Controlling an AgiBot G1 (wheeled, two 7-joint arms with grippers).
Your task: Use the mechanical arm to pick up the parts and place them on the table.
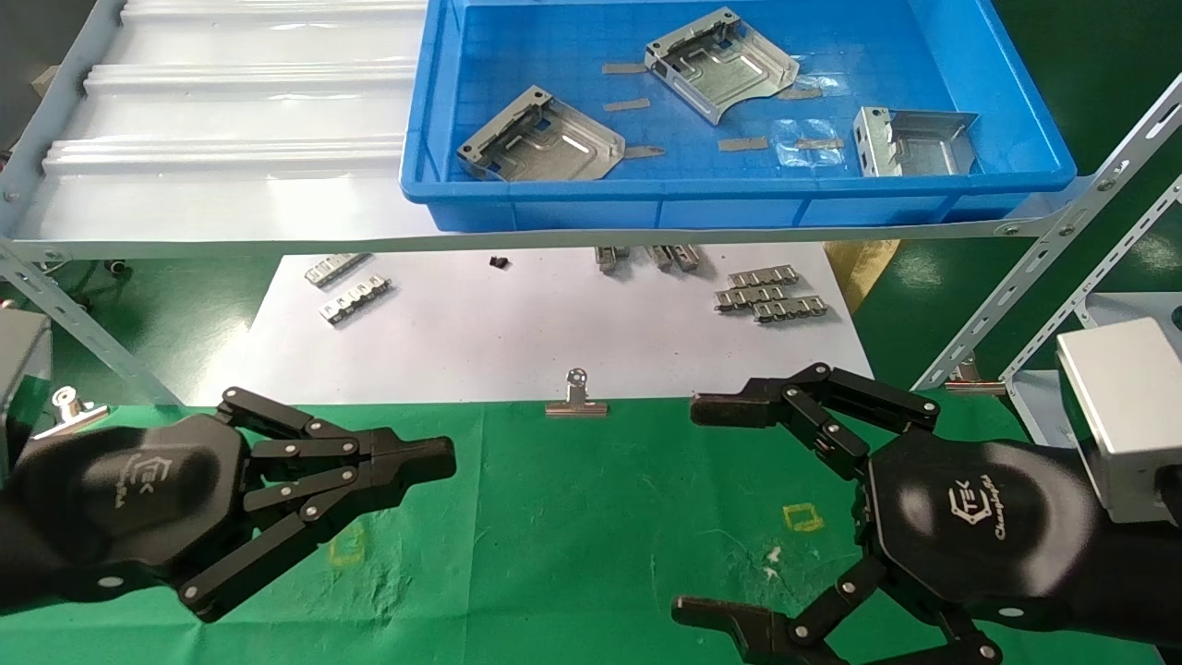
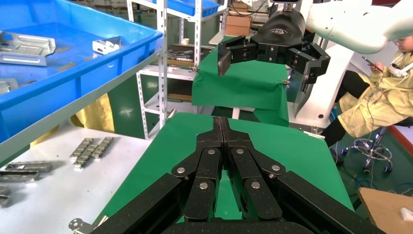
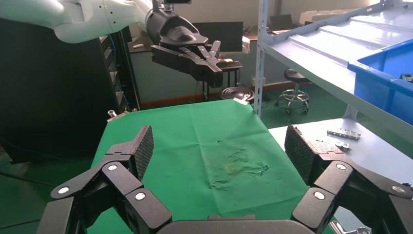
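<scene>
Three parts (image 1: pixel 543 145) (image 1: pixel 721 63) (image 1: pixel 910 140) lying in the blue bin (image 1: pixel 739 199) on the shelf (image 1: pixel 231 111), none yet on the worktop (image 1: pixel 572 517). Right gripper (image 1: pixel 706 508) hovering over the green worktop, well short of the bin, fingers (image 1: pixel 729 406) spread wide and empty. Bin lying forward and up from those fingers, so likely a reach up over the bin's front wall. Nearest to the right arm, seemingly the rightmost part. Left gripper (image 1: pixel 434 459) parked beside, fingers pressed shut on nothing.

Head and left wrist views both showing all three parts in the bin, at least partly. Left wrist view catching the bin's corner and the open right gripper (image 2: pixel 263 61) from across. Right wrist view giving only the bin's near end and a bit of one part.
</scene>
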